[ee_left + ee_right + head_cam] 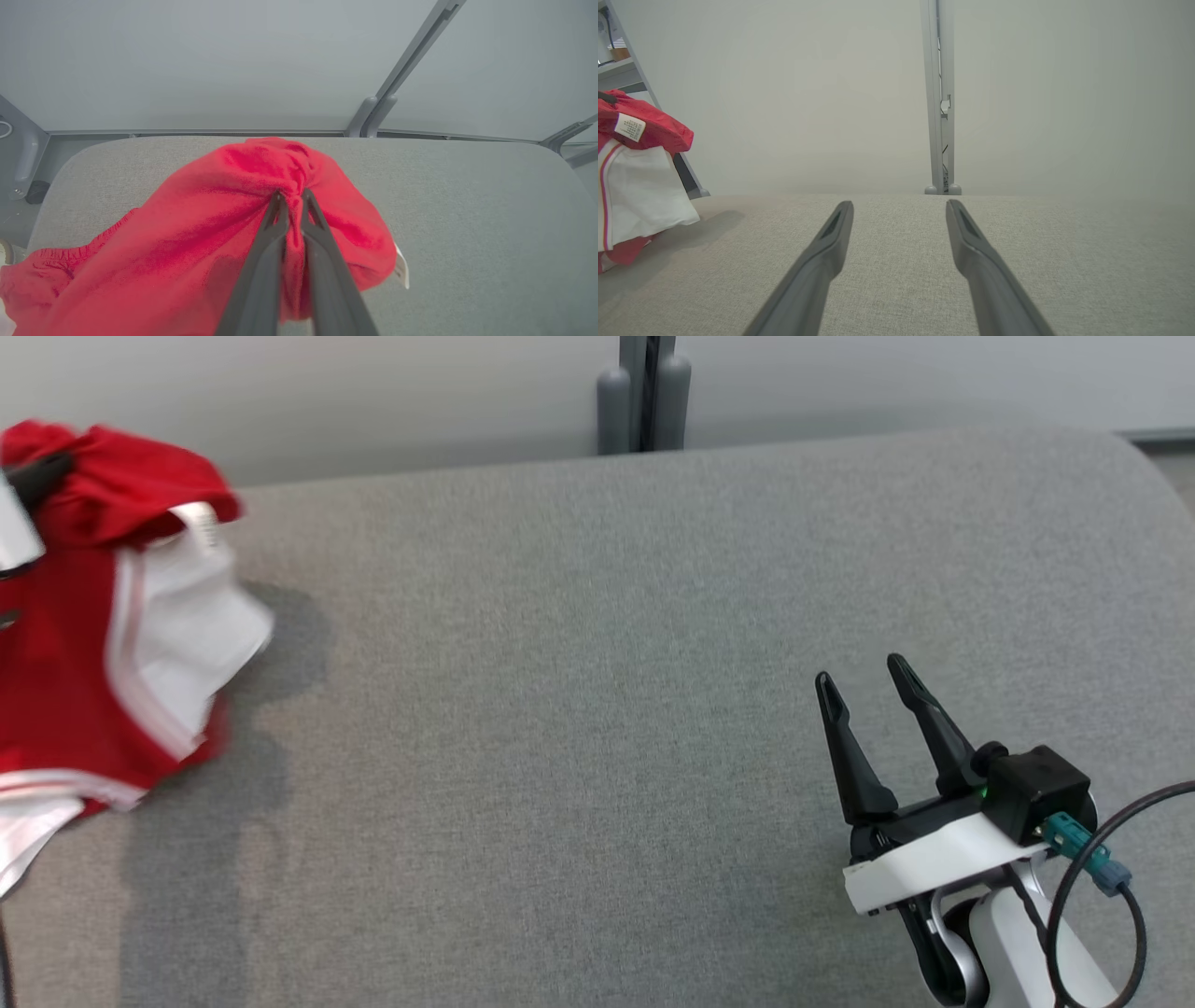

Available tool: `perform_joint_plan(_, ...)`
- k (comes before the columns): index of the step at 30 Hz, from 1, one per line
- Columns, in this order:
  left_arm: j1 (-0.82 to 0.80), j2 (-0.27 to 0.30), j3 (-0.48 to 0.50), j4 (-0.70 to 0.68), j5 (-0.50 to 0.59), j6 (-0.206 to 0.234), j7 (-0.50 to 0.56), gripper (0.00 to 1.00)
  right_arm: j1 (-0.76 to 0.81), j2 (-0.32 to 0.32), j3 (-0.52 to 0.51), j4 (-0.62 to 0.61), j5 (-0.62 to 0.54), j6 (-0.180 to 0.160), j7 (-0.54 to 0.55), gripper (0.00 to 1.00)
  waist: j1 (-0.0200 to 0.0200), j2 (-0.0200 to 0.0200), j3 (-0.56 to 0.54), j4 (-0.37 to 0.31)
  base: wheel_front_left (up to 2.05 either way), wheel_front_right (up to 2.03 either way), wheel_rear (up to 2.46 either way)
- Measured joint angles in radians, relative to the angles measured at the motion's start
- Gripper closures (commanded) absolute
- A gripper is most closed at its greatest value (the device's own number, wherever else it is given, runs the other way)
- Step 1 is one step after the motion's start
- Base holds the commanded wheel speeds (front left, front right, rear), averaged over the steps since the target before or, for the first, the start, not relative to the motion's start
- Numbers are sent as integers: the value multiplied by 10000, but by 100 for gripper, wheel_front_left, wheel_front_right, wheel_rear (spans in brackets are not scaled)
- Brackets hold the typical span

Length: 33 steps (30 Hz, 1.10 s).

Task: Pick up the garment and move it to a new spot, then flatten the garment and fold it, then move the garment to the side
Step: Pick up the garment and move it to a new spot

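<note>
Grey woven fabric covers the bench (607, 709) in the head view, with a pale wall behind it and a grey post (644, 392) standing at its far edge. The garment (65, 663) hangs bunched at the far left: red cloth with a white panel and red-and-white striped trim. It throws a shadow onto the bench beside it. Its red folds cover most of what holds it from above. At the near right the right gripper (862, 674) rests with its two dark fingers spread and nothing between them, well apart from the garment. A black cable with a teal connector (1083, 845) loops beside its wrist.

In the left wrist view the left gripper (290, 196) is clenched on a gathered ridge of the red garment (196, 233). The cloth spills toward the near left, and a white label (402, 270) shows at its right edge. The fingers hide the cloth's middle. Slanted grey frame bars (402, 70) cross the wall behind.

In the right wrist view the released fingers point across the bench (901, 280) toward the post (941, 93). The garment (644, 196) hangs at the far left with its label (629, 127) facing the camera, in front of a slanted frame leg and a shelf (616, 70).
</note>
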Motion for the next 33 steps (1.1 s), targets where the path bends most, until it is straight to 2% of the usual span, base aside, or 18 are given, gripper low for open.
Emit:
perform_joint_plan(6, 362, -418, -846, -2167, -1246, 0, 173, 100, 120, -13, 38, 102, 113, 0, 0, 0, 0, 0, -793, -6, 0, 0, 0)
perform_joint_plan(10, 674, -734, -1563, -3267, -1133, 0, -25, 100, 224, -13, -35, 65, 230, 0, 0, 0, 0, 0, -1023, -363, 0, 0, 0)
perform_joint_plan(16, 952, -2044, -1829, -4311, -1342, 130, -688, 100, 287, -15, -217, -48, 311, 0, 0, 0, 0, 0, -1112, -1075, 0, 0, 0)
perform_joint_plan(23, 863, -3808, -1555, -4989, -2535, 236, -1348, 100, 261, -17, -485, -203, 437, 0, 0, 0, -1, 0, -889, -1866, 0, 0, 0)
perform_joint_plan(25, 763, -4094, -1476, -5177, -2830, 211, -1446, 100, 240, -19, -571, -276, 451, 0, 0, 0, 0, 0, -768, -2022, 0, 0, 0)
perform_joint_plan(29, 993, -3935, -1260, -5125, -2989, 163, -1609, 100, 241, -23, -825, -337, 451, 0, 0, 0, 0, 0, -529, -2170, 0, 0, 0)
perform_joint_plan(33, 1756, -3018, -1310, -4727, -2449, 130, -1772, 100, 253, -27, -955, -360, 449, 0, 0, 0, 0, 0, -409, -2053, 0, 0, 0)
